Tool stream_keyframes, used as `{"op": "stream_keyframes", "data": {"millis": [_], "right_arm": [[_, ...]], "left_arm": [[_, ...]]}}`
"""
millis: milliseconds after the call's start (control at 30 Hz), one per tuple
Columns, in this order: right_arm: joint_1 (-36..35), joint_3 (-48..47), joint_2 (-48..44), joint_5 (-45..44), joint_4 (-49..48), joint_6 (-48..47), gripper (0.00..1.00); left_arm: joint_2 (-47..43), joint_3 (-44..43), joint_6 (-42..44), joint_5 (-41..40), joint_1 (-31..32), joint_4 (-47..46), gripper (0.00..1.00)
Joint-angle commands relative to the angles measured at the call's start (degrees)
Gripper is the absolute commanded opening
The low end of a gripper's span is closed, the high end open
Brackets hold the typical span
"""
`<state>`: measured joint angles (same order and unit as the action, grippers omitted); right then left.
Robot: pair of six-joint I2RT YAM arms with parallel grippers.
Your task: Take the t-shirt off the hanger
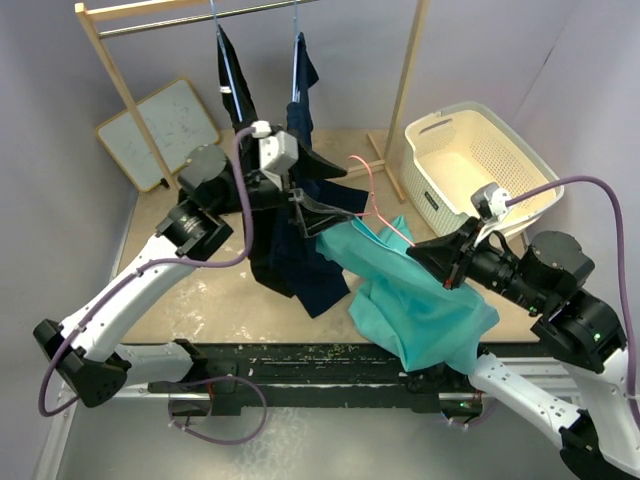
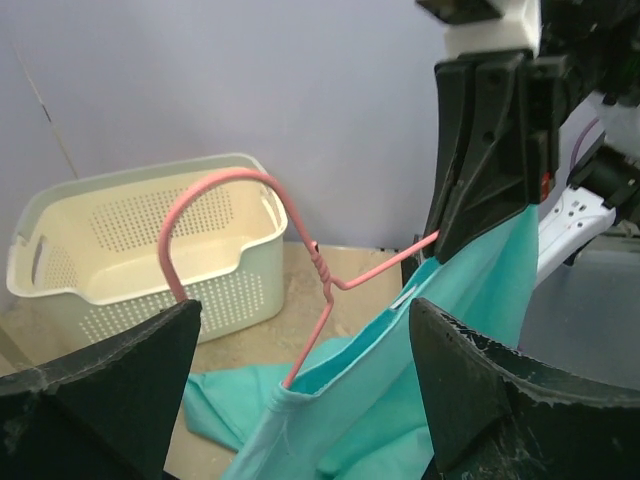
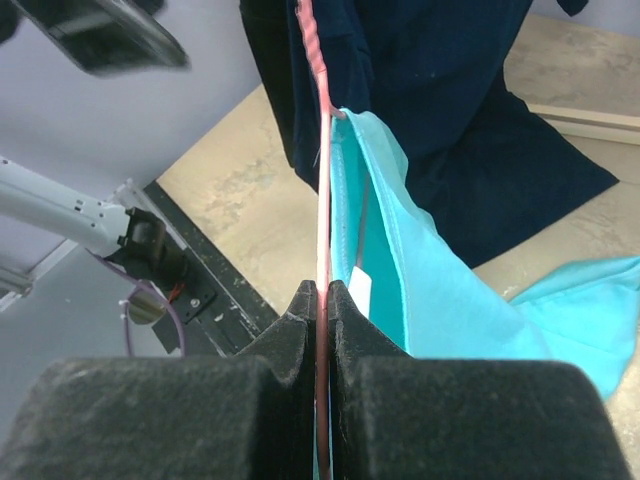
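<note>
A teal t-shirt (image 1: 420,300) hangs on a pink wire hanger (image 1: 372,190) held low over the table. My right gripper (image 1: 420,255) is shut on one arm of the hanger (image 3: 323,150), with the shirt (image 3: 420,280) draped just to its left. My left gripper (image 1: 340,192) is open. In the left wrist view its jaws (image 2: 305,310) straddle the shirt's collar and shoulder (image 2: 340,400) without touching it. The hanger's hook (image 2: 220,185) curves up beside the left finger (image 2: 100,400). The other hanger arm runs under the fabric, hidden.
Navy garments (image 1: 300,260) hang from a wooden rack (image 1: 110,60) behind the left gripper and show in the right wrist view (image 3: 450,100). A cream laundry basket (image 1: 470,160) stands at the back right. A whiteboard (image 1: 160,130) leans at the back left.
</note>
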<state>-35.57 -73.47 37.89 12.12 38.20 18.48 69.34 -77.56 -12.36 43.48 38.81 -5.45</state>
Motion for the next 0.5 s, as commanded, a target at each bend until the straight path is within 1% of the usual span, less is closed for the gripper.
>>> {"op": "stream_keyframes", "data": {"millis": [0,233,300,333,367,467], "right_arm": [[0.1,-4.2,0.4,4.0,-5.7,1.3,0.0],[0.1,-6.7,0.3,6.1,-5.7,2.7,0.0],[0.1,-6.9,0.3,6.5,-5.6,2.7,0.0],[0.1,-7.1,0.3,6.3,-5.5,2.7,0.0],[0.1,-7.2,0.2,6.1,-5.3,2.7,0.0],[0.1,-7.6,0.0,5.0,-4.6,2.6,0.0]], "left_arm": [[2.8,-2.9,7.3,-3.6,3.5,3.1,0.88],[6.3,-5.9,12.0,-5.7,7.2,5.7,0.87],[6.9,-6.3,12.9,-6.2,7.8,5.9,0.83],[7.0,-6.3,13.1,-6.4,8.0,6.0,0.79],[7.0,-6.4,13.2,-6.7,8.0,5.9,0.73],[6.8,-5.9,14.0,-7.4,8.1,6.2,0.52]]}}
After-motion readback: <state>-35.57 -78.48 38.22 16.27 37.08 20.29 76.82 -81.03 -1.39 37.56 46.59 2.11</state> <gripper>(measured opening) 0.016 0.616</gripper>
